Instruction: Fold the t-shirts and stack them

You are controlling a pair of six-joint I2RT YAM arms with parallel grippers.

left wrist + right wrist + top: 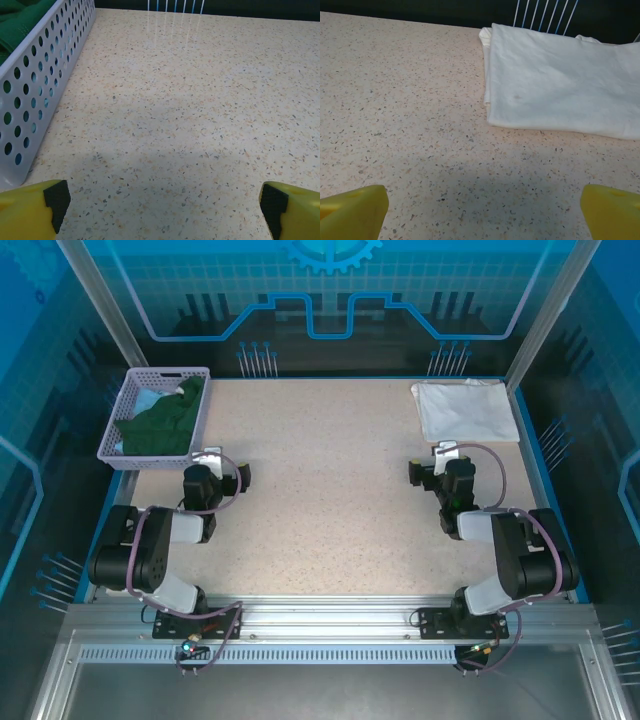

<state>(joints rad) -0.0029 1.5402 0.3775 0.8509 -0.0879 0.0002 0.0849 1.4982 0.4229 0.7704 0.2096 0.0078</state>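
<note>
A dark green t-shirt [160, 423] lies bunched in the lavender basket [128, 398] at the table's far left; a strip of its green cloth [20, 17] shows over the basket wall [45, 80]. A white t-shirt [466, 410] lies folded flat at the far right corner, and its near edge [555, 85] is ahead of the right fingers. My left gripper [165, 202] hangs open over bare table just right of the basket, nothing between its yellow fingertips [35, 210]. Short of the white shirt my right gripper [485, 210] stands open and empty too.
A speckled beige tabletop [320, 490] spreads between the two arms. Some pale blue cloth [150, 398] sits in the basket beside the green shirt. Blue-framed transparent walls enclose the table's back and sides.
</note>
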